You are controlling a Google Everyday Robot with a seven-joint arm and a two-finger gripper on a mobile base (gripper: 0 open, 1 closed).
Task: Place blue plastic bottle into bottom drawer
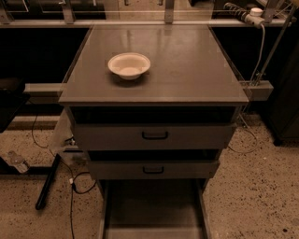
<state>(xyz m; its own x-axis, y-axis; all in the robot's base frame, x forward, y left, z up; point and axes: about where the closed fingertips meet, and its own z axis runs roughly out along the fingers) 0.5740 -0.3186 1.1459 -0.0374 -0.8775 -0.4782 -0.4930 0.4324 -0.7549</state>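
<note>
- Now, in the camera view, the pincer lies outside the frame, so it cannot be told whether it is spread or pressed together.
- The blue plastic bottle cannot be seen on the table or in any drawer.
- The bottom drawer (pixel 152 210), lowest of 3, is pulled out toward the camera with its flat grey floor showing.
- The table (pixel 187 70) carries 1 pale bowl (pixel 129 65), upright and left of centre.
- Under the table top sit the top drawer (pixel 187 136) and the middle drawer (pixel 187 169). Each has a black handle and a dark gap above its front.
- On the speckled floor (pixel 252 196) at the left edge lies a small clear bottle (pixel 17 162), near a black bar (pixel 46 182).
- A white power strip (pixel 243 14) sits at the upper right, behind the table.
</note>
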